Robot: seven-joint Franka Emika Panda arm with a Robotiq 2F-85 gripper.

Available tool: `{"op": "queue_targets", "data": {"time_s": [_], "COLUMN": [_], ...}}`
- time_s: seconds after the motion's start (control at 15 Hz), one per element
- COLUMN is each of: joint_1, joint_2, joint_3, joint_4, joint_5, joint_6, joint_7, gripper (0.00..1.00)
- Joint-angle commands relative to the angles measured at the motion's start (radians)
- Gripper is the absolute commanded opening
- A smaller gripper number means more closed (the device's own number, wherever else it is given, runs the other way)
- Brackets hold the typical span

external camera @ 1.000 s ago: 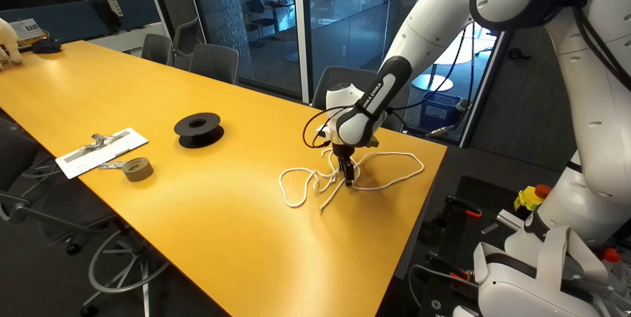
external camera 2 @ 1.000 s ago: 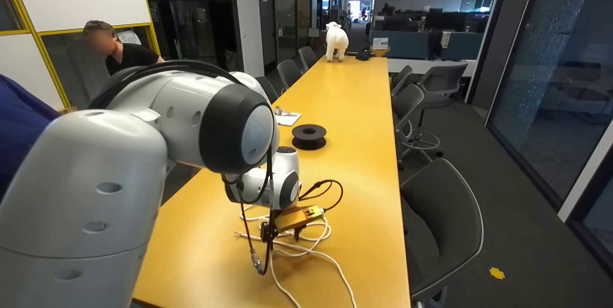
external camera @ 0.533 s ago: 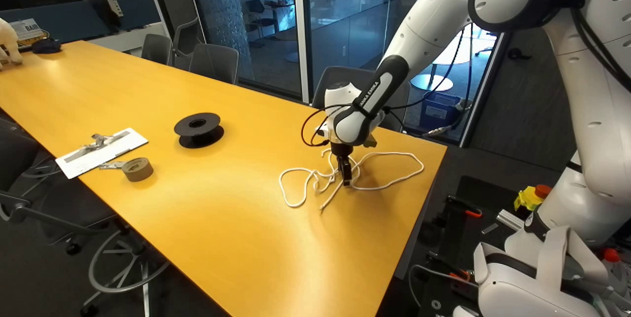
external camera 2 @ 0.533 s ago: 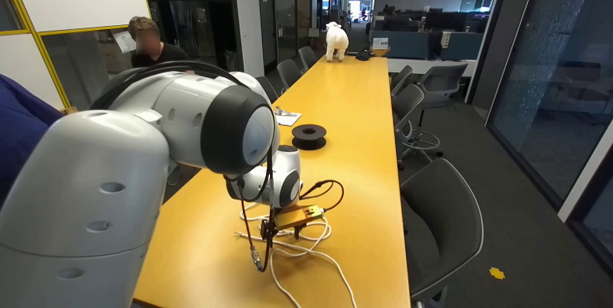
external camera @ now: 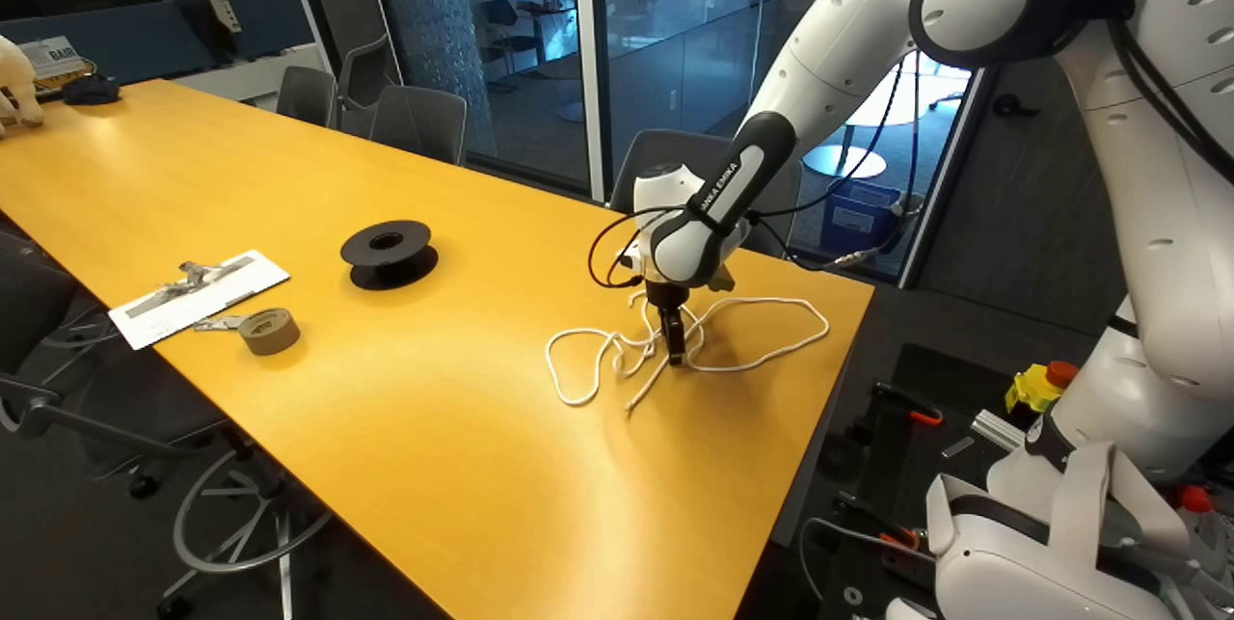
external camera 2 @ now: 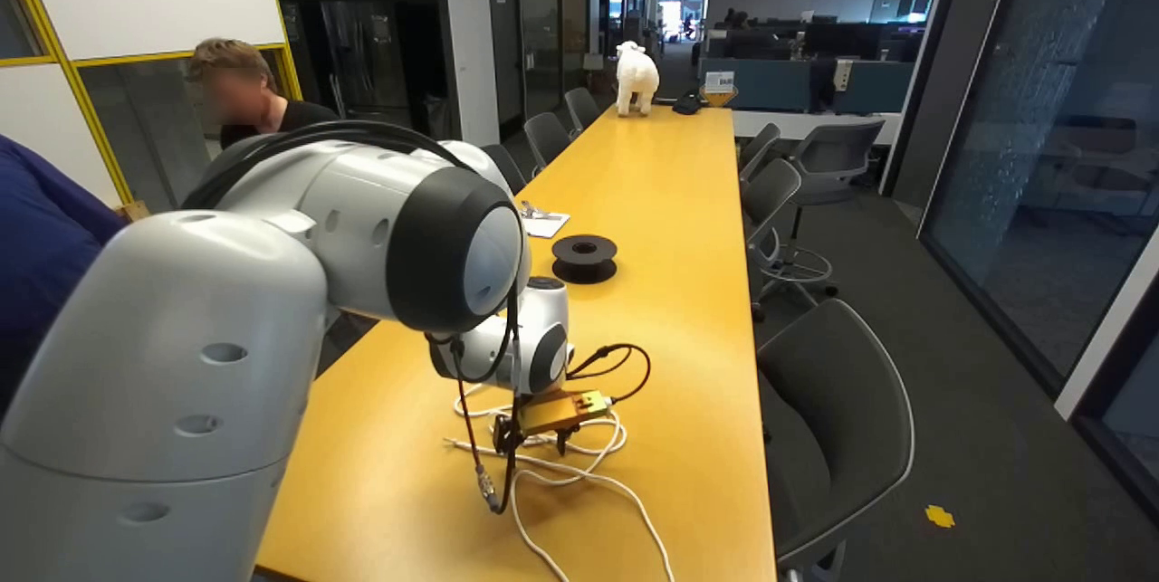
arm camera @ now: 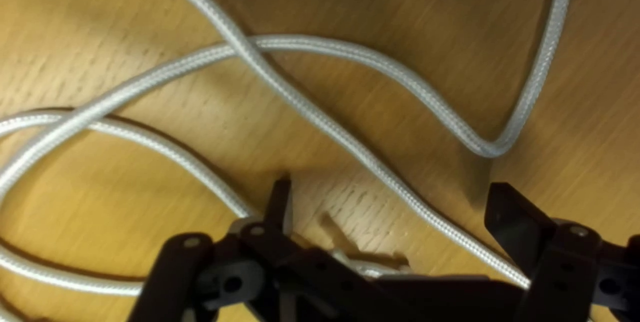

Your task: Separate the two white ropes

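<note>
The white ropes lie in a loose tangle on the table, with a wide loop point(external camera: 762, 366) to one side and a smaller loop point(external camera: 581, 402) to the other. They also show in an exterior view point(external camera 2: 634, 499). I cannot tell which strand belongs to which rope. My gripper point(external camera: 675, 360) points down over the tangle. In the wrist view the gripper point(arm camera: 390, 187) is open, fingers wide apart. One white strand point(arm camera: 370, 159) runs diagonally between the fingers and passes behind the right one. Another strand point(arm camera: 320, 44) crosses it farther up. Strands behind the gripper body are hidden.
The yellow table point(external camera: 463, 446) ends at a near corner beside the robot base. A black spool point(external camera: 386, 261), a brown tape roll point(external camera: 270, 335) and a white clipboard point(external camera: 231, 295) lie farther along it. Chairs point(external camera 2: 842, 437) stand along the side. A person point(external camera 2: 272, 116) is behind the arm.
The gripper has shifted very slightly over the tangle, and the arm links moved a little. The ropes look unchanged. The person in the background has moved.
</note>
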Motion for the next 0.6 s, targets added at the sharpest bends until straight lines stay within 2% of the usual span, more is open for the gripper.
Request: {"op": "queue_targets", "data": {"time_s": [0.0, 0.53], "joint_1": [0.026, 0.081], "joint_2": [0.007, 0.007], "joint_3": [-0.02, -0.071], "joint_4": [0.013, 0.0], "joint_5": [-0.009, -0.089], "joint_6": [0.017, 0.058], "joint_7": [0.038, 0.134], "gripper": [1.0, 1.0]}}
